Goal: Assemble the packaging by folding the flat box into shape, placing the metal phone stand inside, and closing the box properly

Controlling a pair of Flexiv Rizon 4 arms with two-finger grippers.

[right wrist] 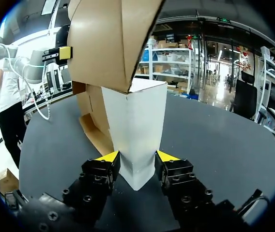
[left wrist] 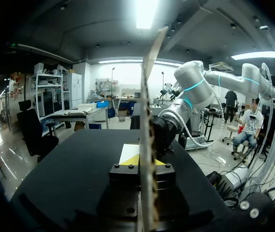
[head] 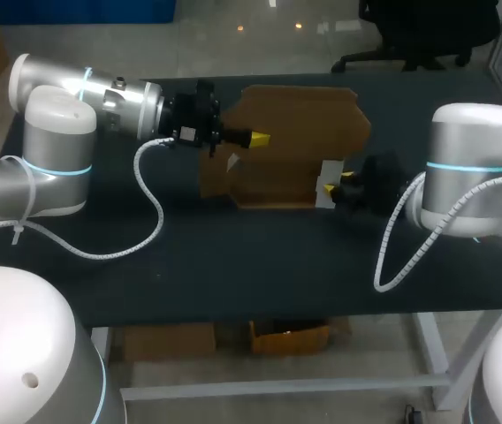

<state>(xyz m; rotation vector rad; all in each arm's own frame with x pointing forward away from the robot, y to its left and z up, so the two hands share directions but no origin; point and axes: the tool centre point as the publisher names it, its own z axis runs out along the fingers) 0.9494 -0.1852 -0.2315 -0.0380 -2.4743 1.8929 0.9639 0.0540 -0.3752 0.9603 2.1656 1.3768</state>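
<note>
Overhead cam first: the box (head: 295, 132) sits in the upper middle of the frame on the dark table (head: 233, 256). It's brown cardboard, only half popped into shape, with a white panel at its lower right. The left arm (head: 57, 141) comes in from the upper left and the left claw (head: 260, 139) is on the box's left flap. The right arm (head: 467, 168) comes in from the right, with the right claw (head: 338, 183) at that white end. My guess is one side anchors the thing while the other squares it up.

Left wrist cam: the box (left wrist: 147, 111) shows edge-on, a thin sheet standing straight up between the yellow tips. They sit snug on either side of it, so the left claw (left wrist: 146, 162) is nearly closed and pinching that flap. The right arm (left wrist: 190, 96) is out ahead, past the sheet.

Right wrist cam: the right claw (right wrist: 138, 157) is roughly half open. The box's (right wrist: 137, 121) white folded corner is wedged between its fingers, with both tips touching it. Brown flaps rise beyond, and the left claw (right wrist: 62, 52) holds the far one.

There's no phone stand anywhere I can see, so I'd call this the folding stage.
</note>
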